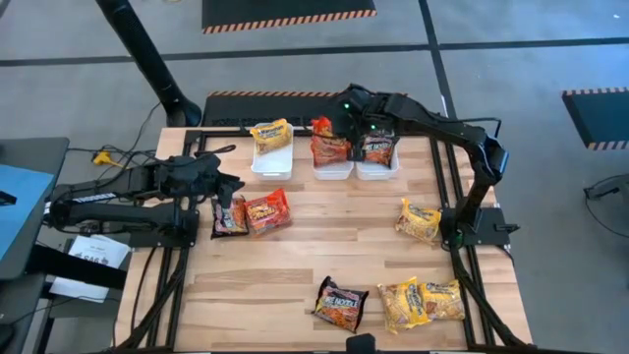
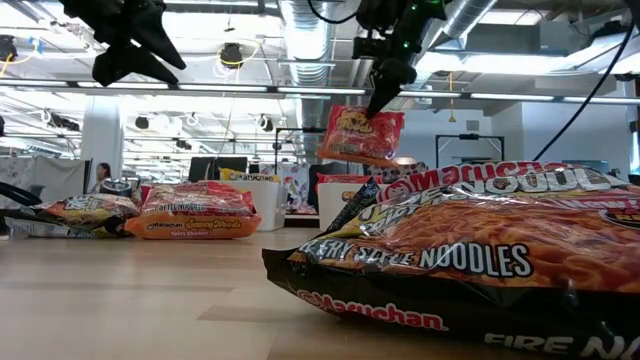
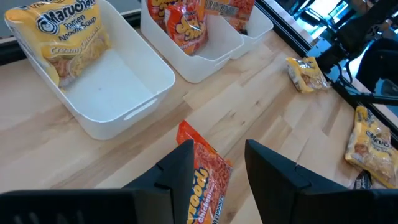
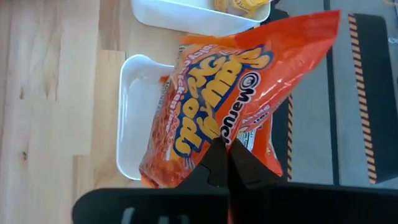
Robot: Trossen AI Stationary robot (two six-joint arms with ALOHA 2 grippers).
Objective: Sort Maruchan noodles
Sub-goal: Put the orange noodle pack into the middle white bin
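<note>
The right end effector [image 4: 225, 163] is clamped on a red packet [image 4: 217, 106], hanging over the middle bin [image 1: 332, 169], which holds another red one; the left bin [image 1: 272, 160] holds a yellow packet [image 1: 270, 134], the right bin [image 1: 377, 168] a dark one [image 1: 378, 147]. The left end effector [image 3: 217, 171] hovers open above a red packet [image 1: 266, 211] and a dark packet [image 1: 230, 216] on the left of the table [image 1: 324, 246]. Yellow packets [image 1: 419, 219] and another dark one [image 1: 339, 303] lie right and near.

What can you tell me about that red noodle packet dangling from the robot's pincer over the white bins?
The red packet is a glossy, crinkly plastic pouch, red-orange with yellow lettering and the Maruchan name printed on it. The right pincer is shut on one edge, so the packet hangs in the air, tilted, touching nothing else. It hangs above the middle white bin at the far side of the table, where another red packet already sits. It looks sealed and undamaged.
</note>
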